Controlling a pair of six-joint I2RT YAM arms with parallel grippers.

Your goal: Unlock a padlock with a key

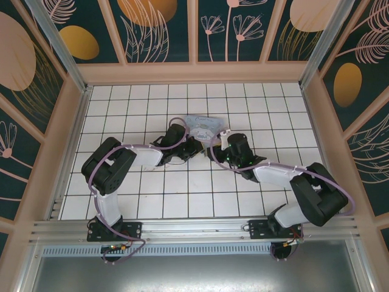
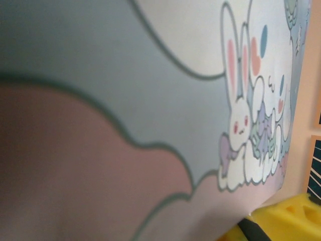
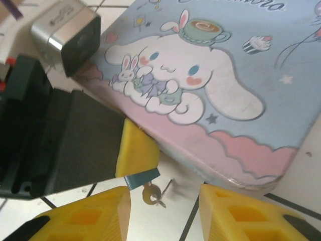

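Observation:
In the right wrist view, the small bluish padlock (image 3: 142, 179) pokes out from under a yellow finger (image 3: 135, 150) of my left gripper, which is shut on it. A brass key (image 3: 152, 194) with a thin wire ring hangs from the padlock's lower edge, just above the white tiles. My right gripper (image 3: 163, 201) is open, one yellow fingertip on each side of the key and neither touching it. From above, the left gripper (image 1: 193, 145) and right gripper (image 1: 217, 143) meet at the near edge of the pale blue box.
The pale blue cartoon-printed box (image 3: 210, 75) lies flat on the tiles right behind the key, its pink corner close to my right finger. It sits mid-table (image 1: 203, 126). Up close its print (image 2: 150, 100) blocks the left wrist view. Patterned walls ring the tiled floor (image 1: 182, 194).

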